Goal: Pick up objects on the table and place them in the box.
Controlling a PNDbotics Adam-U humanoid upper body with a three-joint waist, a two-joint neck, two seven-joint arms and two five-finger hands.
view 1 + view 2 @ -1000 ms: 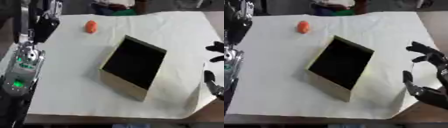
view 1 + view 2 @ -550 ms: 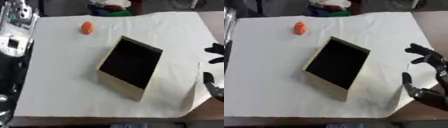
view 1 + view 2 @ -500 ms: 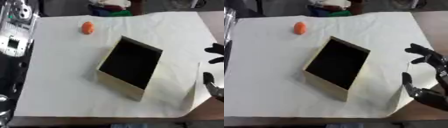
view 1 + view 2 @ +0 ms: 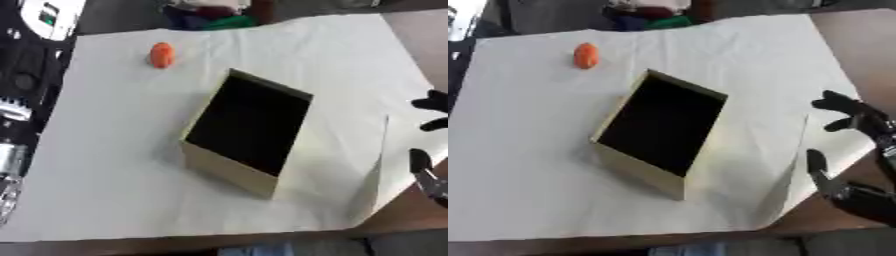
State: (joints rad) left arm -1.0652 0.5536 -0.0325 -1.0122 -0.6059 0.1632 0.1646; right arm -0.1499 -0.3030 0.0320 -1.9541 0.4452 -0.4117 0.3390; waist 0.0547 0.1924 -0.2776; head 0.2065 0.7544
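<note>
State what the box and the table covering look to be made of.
The box: likely cardboard or thin wood, judging by its matte tan walls, thin straight rims and dark inside. The table covering: probably white cloth or paper, matte, with creases and a fold standing up near its right edge.

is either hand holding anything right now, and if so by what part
Nothing is held. The right hand hovers open and empty at the table's right edge. The orange object lies alone on the white cloth, far from the box. The left hand is not visible.

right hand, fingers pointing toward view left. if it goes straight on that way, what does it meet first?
Probably the box. The right hand rests open at the right edge, its fingers aimed across bare white cloth toward the box's near wall. Height above the cloth is unclear, so it might pass over.
</note>
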